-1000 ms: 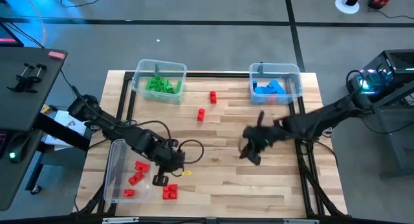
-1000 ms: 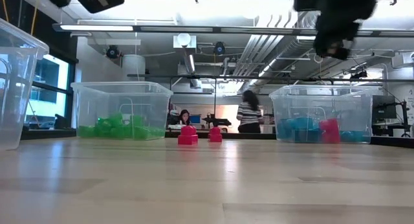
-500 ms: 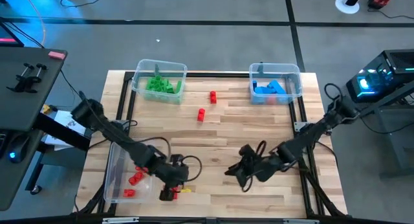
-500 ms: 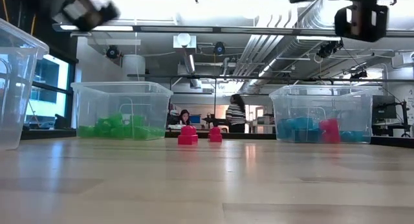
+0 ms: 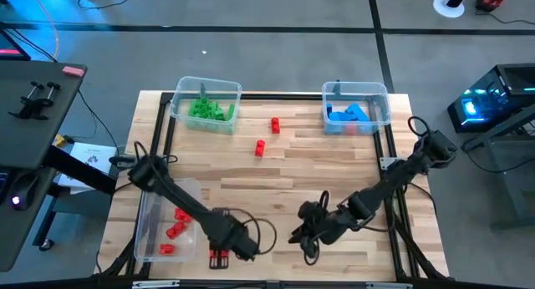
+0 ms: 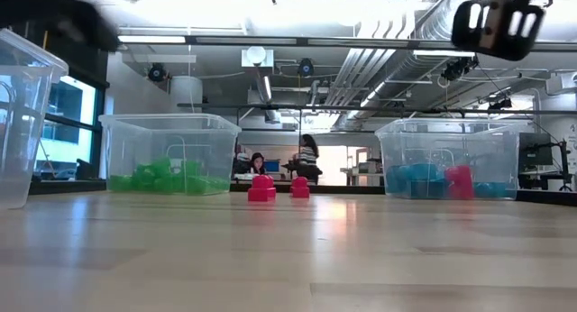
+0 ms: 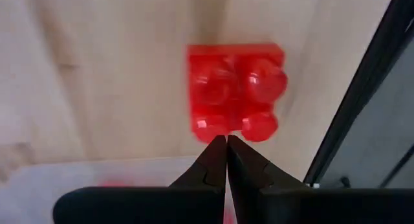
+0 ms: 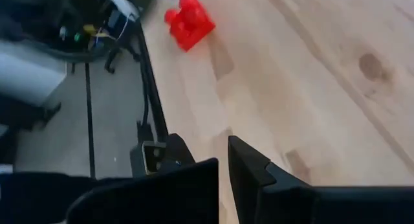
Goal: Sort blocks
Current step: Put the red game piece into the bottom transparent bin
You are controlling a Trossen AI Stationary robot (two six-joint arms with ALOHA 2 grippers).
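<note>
A red four-stud block (image 5: 219, 257) (image 7: 236, 91) lies on the table's near edge, beside a clear bin (image 5: 150, 207) holding red blocks (image 5: 174, 222). My left gripper (image 5: 241, 247) (image 7: 226, 138) is shut, pointing down at that block. My right gripper (image 5: 305, 235) (image 8: 223, 160) hovers to its right above the table, shut and holding nothing; its wrist view shows the red block (image 8: 189, 20) farther off. Two more red blocks (image 5: 275, 124) (image 5: 259, 147) stand on the far middle of the table. Green blocks (image 5: 207, 110) and blue blocks (image 5: 347, 114) lie in the far bins. My left gripper points down at the red block, its shut fingertips (image 7: 217, 146) seeming to meet the block's side edge (image 7: 220, 130) in the wrist view. Whether they touch the block or hang above it, I cannot tell. The block lies flat on the table, studs up.
The green bin (image 5: 180, 101) stands at the far left and the blue bin (image 5: 384, 114) at the far right; a pink block (image 6: 458, 181) shows inside the blue bin. A black frame (image 5: 167, 122) borders the tabletop. People move in the room beyond the table (image 6: 306, 159).
Both arms have swung toward the table's near edge. My left gripper has moved from beside the clear bin down and toward the near edge, to above the red block there. My right gripper has come from the table's middle right to the near middle, close to the left one.
</note>
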